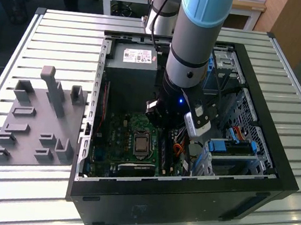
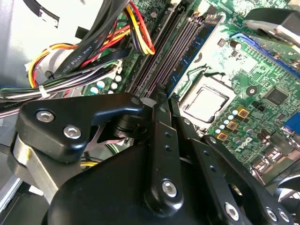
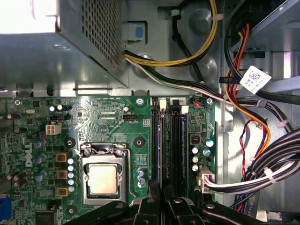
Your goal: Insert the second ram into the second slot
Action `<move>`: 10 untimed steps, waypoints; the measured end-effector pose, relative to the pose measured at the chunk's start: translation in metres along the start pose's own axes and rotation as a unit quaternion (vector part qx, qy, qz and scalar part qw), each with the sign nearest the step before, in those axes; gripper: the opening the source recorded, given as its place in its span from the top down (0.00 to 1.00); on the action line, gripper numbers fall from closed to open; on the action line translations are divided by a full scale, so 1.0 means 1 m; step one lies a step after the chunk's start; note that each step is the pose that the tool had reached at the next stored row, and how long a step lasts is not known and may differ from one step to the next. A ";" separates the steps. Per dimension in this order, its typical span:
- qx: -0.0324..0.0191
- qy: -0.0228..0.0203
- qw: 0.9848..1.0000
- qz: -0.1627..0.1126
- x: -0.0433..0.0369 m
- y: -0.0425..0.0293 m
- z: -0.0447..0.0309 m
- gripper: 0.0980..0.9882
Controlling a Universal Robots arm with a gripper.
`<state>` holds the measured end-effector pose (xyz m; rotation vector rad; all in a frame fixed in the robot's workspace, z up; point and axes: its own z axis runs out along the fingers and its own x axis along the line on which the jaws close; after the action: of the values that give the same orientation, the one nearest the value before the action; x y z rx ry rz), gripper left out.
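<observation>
Arm [image 1: 193, 47] reaching down, jaws nearly closed

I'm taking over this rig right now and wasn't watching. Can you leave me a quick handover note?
Tool: low inside the open PC case, over one end of the memory slots; I cannot tell whether it grips anything.
Ram: one blue ram stick stands in the slot nearest the processor.
Done: that one stick looks seated.
Left: a second blue stick stands in another slot, farther from the processor, but the second insertion is not visibly finished.

One open computer case [image 1: 274, 175], one motherboard [image 3: 112, 122], one processor [image 3: 103, 179], one grey fixture tray [image 1: 23, 130].
</observation>
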<state>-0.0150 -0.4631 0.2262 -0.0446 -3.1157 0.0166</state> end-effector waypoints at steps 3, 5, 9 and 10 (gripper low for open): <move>0.000 0.000 1.000 0.000 -0.0001 0.0000 0.0001 0.96; 0.000 0.000 1.000 0.000 -0.0001 0.0000 0.0001 0.96; 0.000 0.000 1.000 0.000 -0.0029 0.0001 0.0005 0.96; 0.000 0.000 1.000 0.000 -0.0033 0.0001 0.0006 0.96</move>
<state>-0.0118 -0.4630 0.2255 -0.0446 -3.1158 0.0164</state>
